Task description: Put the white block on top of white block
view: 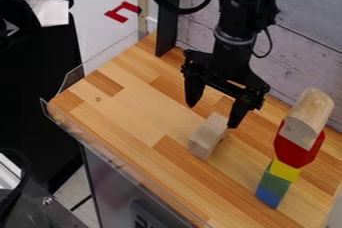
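Over the worktop | fingers wide apart, empty | descending off-centre, we could strike the block and shove it askew

Soft, fairly bright light spreads over the wooden tabletop, with faint shadows.
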`<action>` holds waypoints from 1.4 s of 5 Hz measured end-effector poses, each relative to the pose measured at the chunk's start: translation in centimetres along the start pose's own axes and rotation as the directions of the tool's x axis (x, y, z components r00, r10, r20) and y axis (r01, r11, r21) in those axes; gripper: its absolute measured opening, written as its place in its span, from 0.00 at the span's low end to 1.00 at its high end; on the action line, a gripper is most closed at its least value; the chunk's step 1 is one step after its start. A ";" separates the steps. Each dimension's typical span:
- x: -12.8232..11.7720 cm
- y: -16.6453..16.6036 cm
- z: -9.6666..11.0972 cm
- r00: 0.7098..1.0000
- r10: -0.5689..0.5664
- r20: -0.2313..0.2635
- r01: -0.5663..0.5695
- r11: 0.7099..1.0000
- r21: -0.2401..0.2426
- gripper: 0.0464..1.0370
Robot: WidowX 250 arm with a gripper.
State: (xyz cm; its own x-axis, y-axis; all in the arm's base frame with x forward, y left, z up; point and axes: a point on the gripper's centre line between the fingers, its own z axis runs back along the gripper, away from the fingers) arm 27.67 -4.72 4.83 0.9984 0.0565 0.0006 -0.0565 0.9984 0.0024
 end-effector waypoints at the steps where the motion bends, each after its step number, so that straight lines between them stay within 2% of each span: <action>1: -0.4 0.1 -0.7 1.000 0.000 -0.028 0.000 1.000 0.007 0.96; 2: -0.2 -0.1 0.1 0.999 -0.011 -0.038 0.012 1.000 0.025 0.96; 3: 0.1 -0.1 1.7 1.000 -0.003 -0.005 0.003 1.000 0.019 0.96; 4: 0.4 -0.3 3.6 0.998 0.001 0.064 -0.001 1.000 -0.004 0.96; 5: 0.1 -1.1 6.8 0.985 -0.023 0.171 0.027 0.999 -0.021 0.96; 6: -0.9 -2.1 8.4 0.980 -0.057 0.191 0.063 0.998 -0.023 0.96; 7: -0.7 -3.3 9.8 0.972 -0.094 0.215 0.098 0.995 -0.006 0.96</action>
State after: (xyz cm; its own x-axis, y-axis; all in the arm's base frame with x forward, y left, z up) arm 27.14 -8.12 14.65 0.9758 -0.0395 0.2150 0.0413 0.9991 -0.0037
